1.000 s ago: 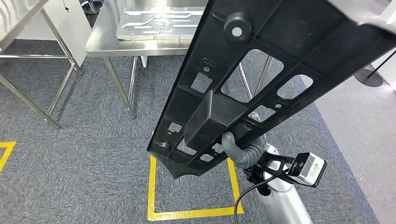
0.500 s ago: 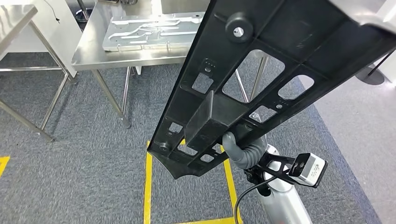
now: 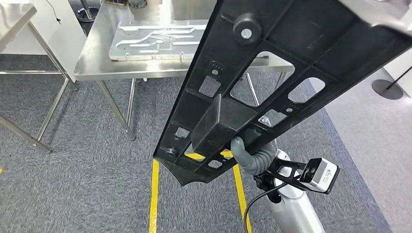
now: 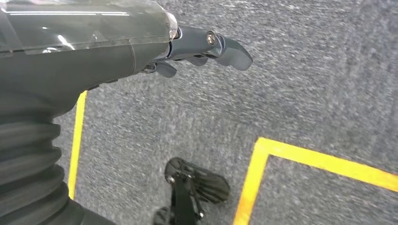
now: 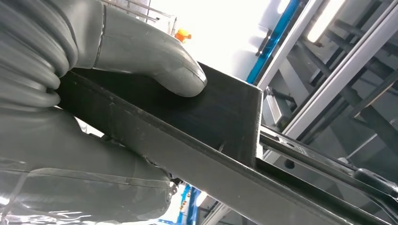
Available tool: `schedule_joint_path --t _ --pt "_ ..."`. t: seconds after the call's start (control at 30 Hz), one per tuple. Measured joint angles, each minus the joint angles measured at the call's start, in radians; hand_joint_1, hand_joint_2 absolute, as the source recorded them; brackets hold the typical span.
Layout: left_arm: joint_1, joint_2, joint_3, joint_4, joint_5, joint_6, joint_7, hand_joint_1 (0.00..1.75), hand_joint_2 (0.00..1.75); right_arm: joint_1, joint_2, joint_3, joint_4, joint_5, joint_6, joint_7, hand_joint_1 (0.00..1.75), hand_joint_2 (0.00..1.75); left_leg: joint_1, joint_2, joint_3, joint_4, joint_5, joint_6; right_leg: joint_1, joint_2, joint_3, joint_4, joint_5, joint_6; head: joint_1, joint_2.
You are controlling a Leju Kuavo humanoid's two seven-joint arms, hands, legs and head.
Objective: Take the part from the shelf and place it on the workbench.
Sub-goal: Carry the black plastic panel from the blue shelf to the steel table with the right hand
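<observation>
A long black plastic part (image 3: 272, 73) with cut-outs and a box-shaped block runs steeply across the head view, from the upper right down to the centre. My right hand (image 3: 250, 156) grips it from below at that block. In the right wrist view the thick grey thumb of my right hand (image 5: 141, 51) presses on the block of the part (image 5: 216, 117). The steel workbench (image 3: 97, 63) stands ahead at the upper left and carries a silver fixture plate (image 3: 155, 41). My left hand (image 4: 141, 47) hangs over the grey carpet, its fingers (image 4: 220, 44) stretched out and holding nothing.
A second steel table (image 3: 14, 14) and its legs stand at the far left, with a white panel (image 3: 58, 29) between the two tables. Yellow tape lines (image 3: 154, 194) mark the grey carpet below the part. A round stand base (image 3: 387, 89) sits on smooth floor at the right.
The camera has moved: the workbench now sits lower and larger in the picture and the yellow floor marking has slid downward. The part stays in my right hand's grip as before.
</observation>
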Motion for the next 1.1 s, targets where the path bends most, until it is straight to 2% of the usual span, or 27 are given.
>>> schedule_joint_path --t 0.07,0.1,0.13,0.2,0.23,0.3,0.37,0.4,0.43,0.47,0.5,0.53,0.57,0.6,0.63,0.73,0.77,0.83,0.9,0.93,0.97,1.0,1.07,1.1 --pt "-0.001 -0.001 0.0 0.0 0.0 0.0 0.0 0.0 1.75 0.0 -0.001 -0.001 0.003 0.0 0.0 0.0 1.75 1.75 0.0 -0.001 0.032 -0.001 -0.026 -0.01 0.002 -0.006 0.015 -0.117 0.123 -0.007 0.0 0.0" --pt "-0.001 -0.001 0.0 0.0 0.0 0.0 0.0 0.0 1.75 0.001 -0.001 -0.001 0.004 0.0 0.0 0.001 1.75 1.75 0.0 -0.001 0.042 -0.006 -0.038 -0.016 0.005 -0.008 0.022 -0.153 0.167 -0.014 0.0 0.0" --pt "-0.001 -0.001 0.0 0.0 0.0 0.0 0.0 0.0 1.75 0.001 -0.002 -0.002 0.006 -0.001 0.0 0.002 1.75 1.75 -0.001 -0.001 0.054 -0.007 -0.043 -0.023 0.007 -0.008 0.026 -0.17 0.186 -0.022 -0.001 0.0" --pt "-0.003 -0.001 0.0 0.0 0.0 0.0 0.001 0.0 1.75 0.0 -0.002 -0.004 0.005 -0.001 -0.001 0.004 1.75 1.75 0.0 0.001 0.065 0.0 -0.039 -0.037 0.008 -0.003 0.046 -0.179 0.176 -0.038 -0.002 0.0" --pt "-0.004 -0.001 0.0 0.0 0.0 0.0 0.0 0.0 1.75 -0.001 -0.002 -0.005 0.005 0.0 -0.002 0.007 1.75 1.75 0.001 0.002 0.058 0.028 -0.031 -0.042 0.007 -0.001 0.06 -0.184 0.172 -0.046 -0.001 0.0" --pt "-0.008 -0.003 0.0 0.0 0.001 0.0 0.0 0.0 1.75 -0.002 -0.002 -0.006 0.004 0.001 -0.004 0.013 1.75 1.75 0.003 0.003 0.0 0.131 -0.035 -0.047 0.007 -0.001 0.088 -0.19 0.158 -0.058 -0.001 0.0" --pt "-0.007 -0.004 0.0 0.0 0.002 0.001 0.0 0.0 1.75 0.001 -0.001 -0.007 0.005 0.003 -0.005 0.019 1.75 1.75 0.003 0.003 -0.085 0.246 -0.087 -0.049 0.012 0.0 0.11 -0.191 0.138 -0.067 -0.001 0.0" --pt "-0.005 -0.005 0.0 0.0 0.002 0.002 0.0 0.0 1.75 0.003 -0.001 -0.007 0.006 0.004 -0.006 0.021 1.75 1.75 0.002 0.003 -0.12 0.277 -0.117 -0.05 0.014 0.002 0.121 -0.191 0.128 -0.069 -0.001 0.0" --pt "-0.003 -0.005 0.0 0.0 0.002 0.002 0.0 0.0 1.75 0.005 -0.001 -0.007 0.006 0.004 -0.007 0.023 1.75 1.75 0.002 0.003 -0.142 0.28 -0.133 -0.047 0.017 0.004 0.133 -0.191 0.118 -0.07 -0.001 0.0" --pt "-0.001 -0.005 0.0 0.0 0.002 0.002 0.0 0.0 1.75 0.007 -0.001 -0.007 0.007 0.004 -0.008 0.025 1.75 1.75 0.001 0.003 -0.149 0.252 -0.124 -0.043 0.019 0.005 0.146 -0.191 0.108 -0.07 -0.001 0.0" --pt "-0.001 -0.005 0.0 0.0 0.002 0.002 0.0 0.0 1.75 0.007 -0.001 -0.007 0.007 0.004 -0.009 0.025 1.75 1.75 -0.001 0.003 -0.142 0.198 -0.087 -0.037 0.022 0.006 0.16 -0.191 0.097 -0.069 -0.001 0.0" --pt "-0.001 -0.005 0.0 0.0 0.002 0.002 0.0 0.0 1.75 0.008 -0.001 -0.007 0.007 0.004 -0.009 0.026 1.75 1.75 -0.004 0.003 -0.128 0.131 -0.029 -0.028 0.024 0.006 0.173 -0.192 0.087 -0.069 -0.001 0.0" --pt "0.0 -0.004 0.0 0.0 0.002 0.002 0.0 0.0 1.75 0.008 0.0 -0.007 0.007 0.004 -0.01 0.026 1.75 1.75 -0.009 0.003 -0.116 0.076 0.017 -0.021 0.026 0.007 0.184 -0.191 0.078 -0.066 -0.001 0.0" --pt "0.0 -0.004 0.0 0.0 0.002 0.002 0.001 0.0 1.75 0.008 0.001 -0.007 0.008 0.004 -0.009 0.027 1.75 1.75 -0.013 0.002 -0.105 0.04 0.047 -0.016 0.027 0.009 0.191 -0.192 0.069 -0.061 -0.001 0.0" --pt "0.001 -0.004 0.0 0.0 0.002 0.003 0.001 0.0 1.75 0.008 0.001 -0.007 0.008 0.004 -0.009 0.027 1.75 1.75 -0.016 0.0 -0.099 0.022 0.061 -0.011 0.027 0.01 0.198 -0.19 0.065 -0.056 -0.001 0.0" --pt "0.001 -0.005 0.0 0.0 0.002 0.003 0.0 0.0 1.75 0.007 0.001 -0.009 0.006 0.005 -0.011 0.028 1.75 1.75 -0.012 -0.002 -0.071 0.002 0.064 0.002 0.027 0.011 0.206 -0.166 0.066 -0.035 -0.001 0.0" --pt "0.0 -0.006 0.0 0.0 0.002 0.003 0.0 0.0 1.75 0.006 0.001 -0.01 0.006 0.01 -0.013 0.03 1.75 1.75 -0.009 -0.003 -0.059 -0.003 0.065 0.005 0.026 0.01 0.195 -0.142 0.06 -0.029 -0.001 0.0" --pt "-0.001 -0.008 0.0 0.0 0.003 0.003 0.0 0.0 1.75 0.004 0.001 -0.011 0.005 0.025 -0.021 0.04 1.75 1.75 -0.007 -0.006 -0.042 -0.01 0.061 0.008 0.019 0.008 0.137 -0.047 0.026 -0.017 -0.001 0.0" --pt "0.0 -0.008 0.0 0.0 0.003 0.003 0.0 0.0 1.75 0.007 0.001 -0.014 0.005 0.037 -0.029 0.051 1.75 1.75 -0.006 -0.009 -0.032 -0.01 0.048 0.008 0.009 0.006 0.053 0.057 -0.023 -0.009 -0.001 0.0" --pt "0.0 -0.008 0.001 0.0 0.003 0.003 0.0 0.0 1.75 0.01 0.001 -0.015 0.005 0.037 -0.031 0.055 1.75 1.75 -0.005 -0.011 -0.025 -0.01 0.04 0.006 0.005 0.005 0.023 0.077 -0.036 -0.007 -0.001 0.0" --pt "0.002 -0.009 0.001 0.0 0.003 0.003 0.0 0.0 1.75 0.012 0.001 -0.017 0.005 0.035 -0.031 0.055 1.75 1.75 -0.003 -0.013 -0.015 -0.01 0.032 0.004 0.002 0.004 0.009 0.066 -0.031 -0.005 -0.001 0.0" --pt "0.003 -0.009 0.001 0.0 0.003 0.003 0.0 0.0 1.75 0.013 0.001 -0.018 0.005 0.031 -0.031 0.055 1.75 1.75 -0.001 -0.015 -0.003 -0.01 0.022 0.001 0.0 0.003 0.012 0.023 -0.001 -0.003 -0.001 0.0" --pt "0.004 -0.01 0.001 0.0 0.003 0.003 0.0 0.0 1.75 0.013 0.001 -0.023 0.004 0.024 -0.03 0.055 1.75 1.75 0.001 -0.018 0.021 -0.009 0.0 -0.009 -0.002 0.001 0.038 -0.103 0.104 -0.002 -0.001 0.0" --pt "0.004 -0.01 0.001 0.0 0.003 0.003 0.0 0.0 1.75 0.014 0.001 -0.027 0.003 0.022 -0.03 0.055 1.75 1.75 0.001 -0.019 0.03 -0.009 -0.011 -0.016 0.0 -0.001 0.049 -0.147 0.141 -0.005 -0.001 0.0"
